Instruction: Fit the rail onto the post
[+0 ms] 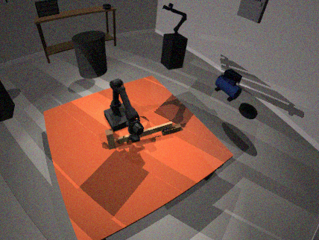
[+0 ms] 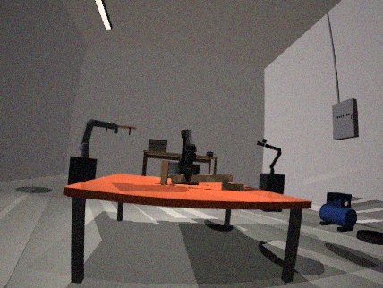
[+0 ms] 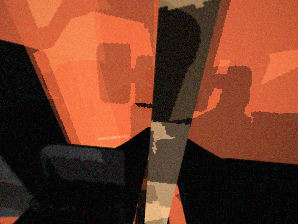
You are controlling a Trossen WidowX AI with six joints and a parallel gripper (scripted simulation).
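Note:
The wooden rail (image 1: 156,130) (image 2: 208,178) (image 3: 164,167) runs from beside the post to the low footboard block (image 1: 171,130) (image 2: 234,187), where its far end lies at the bracket. The short wooden post (image 1: 110,139) (image 2: 165,173) stands upright at the rail's near end. My gripper (image 1: 133,138) (image 2: 188,179) (image 3: 160,132) is shut on the rail close to that end, one finger on each side. In the exterior view the near end looks low, close to the table. The pegs and holes are too small and dark to make out, and I cannot tell whether rail and post touch.
The orange table top (image 1: 179,164) (image 2: 134,195) carries the arm's base (image 1: 115,118) behind the rail. Dark shadows cross the table and rail. A bin (image 1: 90,56), a workbench (image 1: 74,14) and a blue compressor (image 1: 228,87) (image 2: 336,216) stand away on the floor.

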